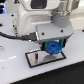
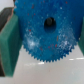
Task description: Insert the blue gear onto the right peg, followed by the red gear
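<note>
Bright-blue toothed plastic gear (image 2: 47, 31), pinched edgewise between green-padded gripper (image 1: 54, 47) fingers, hangs over grey black-framed plate (image 1: 36, 59), apparently for lowering onto a peg.

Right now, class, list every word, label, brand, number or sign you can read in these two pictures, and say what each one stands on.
None: no readable text shows in either view.
The blue gear carries only speckles, no letters or numbers.
The gripper and the white arm body above it show no legible marking; the exterior view is too blurred to tell.
The grey plate is blank where visible.
</note>
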